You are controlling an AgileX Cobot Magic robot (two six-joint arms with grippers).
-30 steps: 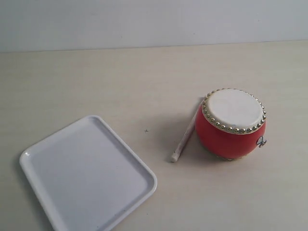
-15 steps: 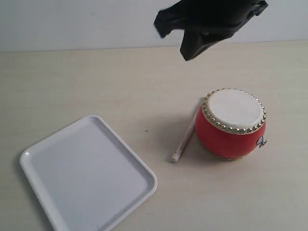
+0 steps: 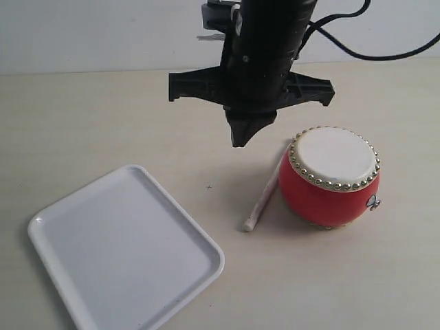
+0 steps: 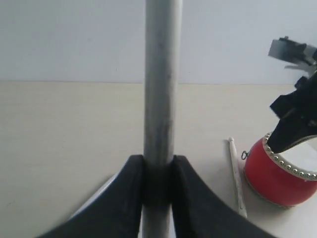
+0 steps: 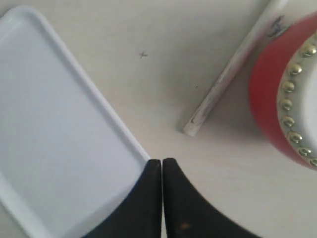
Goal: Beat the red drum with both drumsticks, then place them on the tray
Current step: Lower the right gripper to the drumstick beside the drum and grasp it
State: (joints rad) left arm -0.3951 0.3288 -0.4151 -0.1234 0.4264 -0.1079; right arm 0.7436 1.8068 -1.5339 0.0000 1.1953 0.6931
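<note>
One drumstick [image 4: 159, 99] in left pincer [image 4: 158, 162], other stick [image 3: 263, 198] beside red drum [image 3: 328, 185]

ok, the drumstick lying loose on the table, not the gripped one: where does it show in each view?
Exterior: the loose drumstick lies slanted, close beside the red drum, on the drum's tray-facing side.
Left wrist: the stick lies just next to the drum.
Right wrist: the stick runs between the drum and the tray.
Shared landmark: the red drum.
</note>
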